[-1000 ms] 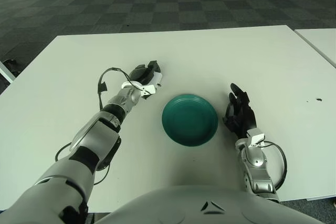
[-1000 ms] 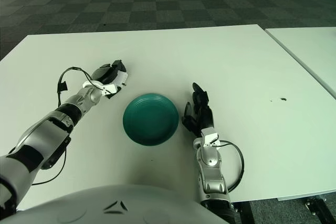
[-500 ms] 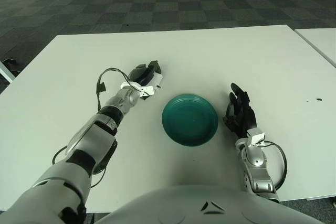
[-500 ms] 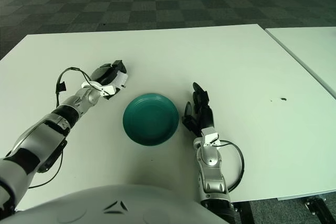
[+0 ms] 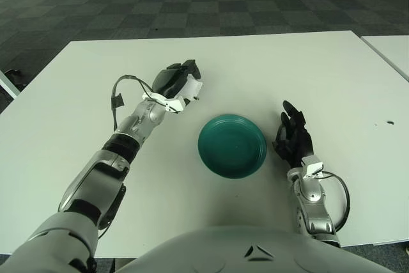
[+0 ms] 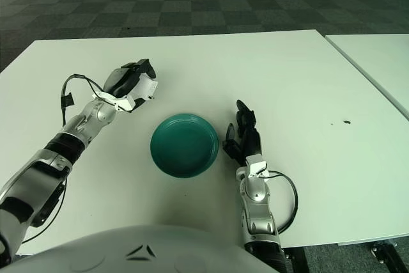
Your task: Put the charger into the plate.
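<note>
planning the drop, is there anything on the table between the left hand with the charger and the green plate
Nothing visible. The left hand holds the white charger up and to the left of the green plate, with only bare white table between them. The right hand shows on the plate's far side, out of that path.

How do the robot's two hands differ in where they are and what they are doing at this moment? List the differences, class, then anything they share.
1. The left robot hand is stretched far out over the table, beyond the green plate and to its left; the right robot hand shows close beside the plate's right edge.
2. The left robot hand is curled around the white charger; the right robot hand holds nothing, fingers loose.

Both have dark fingers and neither is over the plate.
</note>
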{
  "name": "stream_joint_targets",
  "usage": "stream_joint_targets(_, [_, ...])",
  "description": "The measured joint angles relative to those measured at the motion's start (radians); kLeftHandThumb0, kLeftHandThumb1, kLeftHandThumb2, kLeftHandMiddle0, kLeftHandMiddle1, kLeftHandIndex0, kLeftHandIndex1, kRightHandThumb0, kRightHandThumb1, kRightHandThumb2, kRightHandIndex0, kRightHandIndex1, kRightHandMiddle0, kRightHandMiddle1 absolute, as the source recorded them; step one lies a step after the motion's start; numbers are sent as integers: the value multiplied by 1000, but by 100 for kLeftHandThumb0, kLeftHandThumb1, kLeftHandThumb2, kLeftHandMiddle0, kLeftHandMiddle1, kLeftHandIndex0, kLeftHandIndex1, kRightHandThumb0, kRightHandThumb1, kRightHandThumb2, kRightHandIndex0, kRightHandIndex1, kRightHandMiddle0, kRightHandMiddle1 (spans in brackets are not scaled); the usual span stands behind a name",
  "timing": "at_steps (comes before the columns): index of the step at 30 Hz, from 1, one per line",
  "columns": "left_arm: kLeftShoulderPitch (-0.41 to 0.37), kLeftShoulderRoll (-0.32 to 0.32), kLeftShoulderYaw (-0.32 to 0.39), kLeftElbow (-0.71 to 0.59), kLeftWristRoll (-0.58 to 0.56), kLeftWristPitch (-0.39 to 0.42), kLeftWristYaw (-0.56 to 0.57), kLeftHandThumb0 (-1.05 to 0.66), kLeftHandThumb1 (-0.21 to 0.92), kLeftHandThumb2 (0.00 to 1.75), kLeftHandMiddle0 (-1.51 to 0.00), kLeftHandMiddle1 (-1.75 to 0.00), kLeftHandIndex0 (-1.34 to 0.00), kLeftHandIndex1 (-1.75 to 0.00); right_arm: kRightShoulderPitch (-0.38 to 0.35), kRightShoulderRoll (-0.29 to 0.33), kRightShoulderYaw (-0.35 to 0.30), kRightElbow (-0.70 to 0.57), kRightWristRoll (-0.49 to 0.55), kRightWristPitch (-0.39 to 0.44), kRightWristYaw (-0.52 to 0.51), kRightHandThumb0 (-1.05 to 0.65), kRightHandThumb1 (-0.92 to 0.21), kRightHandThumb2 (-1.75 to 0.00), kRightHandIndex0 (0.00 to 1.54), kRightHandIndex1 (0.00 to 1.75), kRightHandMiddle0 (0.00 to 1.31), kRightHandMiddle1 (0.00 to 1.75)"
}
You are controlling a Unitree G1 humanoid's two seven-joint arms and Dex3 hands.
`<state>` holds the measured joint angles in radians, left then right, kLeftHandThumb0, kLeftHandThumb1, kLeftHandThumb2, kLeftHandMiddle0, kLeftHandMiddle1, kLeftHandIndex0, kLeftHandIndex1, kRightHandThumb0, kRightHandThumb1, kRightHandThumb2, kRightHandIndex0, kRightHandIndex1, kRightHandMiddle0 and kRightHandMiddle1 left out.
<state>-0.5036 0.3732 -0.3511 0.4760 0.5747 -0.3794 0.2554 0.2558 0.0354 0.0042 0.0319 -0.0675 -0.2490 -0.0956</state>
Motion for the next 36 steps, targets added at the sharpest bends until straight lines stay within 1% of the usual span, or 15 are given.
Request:
stream_joint_targets(7, [107, -18, 13, -294, -25, 67, -105, 0, 0, 164, -88, -164, -63, -175, 1, 8, 1, -1, 2, -3, 0, -84, -92, -90, 14, 0, 0, 45])
stream_joint_targets(10, [165, -30, 13, -420, -69, 101, -188, 0, 1, 164, -87, -164, -62, -175, 4, 12, 3, 0, 2, 2, -1, -84, -92, -90, 14, 0, 0, 46])
stream_joint_targets(13, [203, -45, 10, -503, -99, 120, -255, 0, 1, 163, -86, -165, -62, -175, 11, 15, 5, -3, 1, 8, -2, -83, -92, -90, 14, 0, 0, 45])
stream_joint_targets(18, [237, -70, -2, -599, -131, 167, -347, 0, 3, 161, -85, -165, -60, -175, 14, 16, 9, -8, -3, 18, -9, -84, -92, -91, 14, 0, 0, 44])
stream_joint_targets(22, [269, -97, -35, -650, -142, 176, -391, 0, 6, 159, -83, -165, -58, -175, 14, 16, 11, -9, -3, 19, -11, -84, -92, -91, 15, 1, 0, 45])
stream_joint_targets(26, [298, -122, -72, -662, -145, 165, -423, 0, 7, 158, -83, -166, -57, -175, 14, 16, 17, -10, -5, 19, -14, -84, -92, -91, 16, 1, 0, 45])
stream_joint_targets(32, [308, -132, -101, -620, -145, 106, -446, -1, 8, 157, -81, -166, -57, -175, 14, 12, 22, -11, -7, 21, -16, -82, -92, -91, 16, 0, 0, 42])
stream_joint_targets(36, [307, -133, -108, -582, -144, 82, -458, -1, 9, 156, -81, -166, -56, -175, 19, 9, 24, -18, -6, 27, -14, -82, -92, -91, 16, 0, 0, 43])
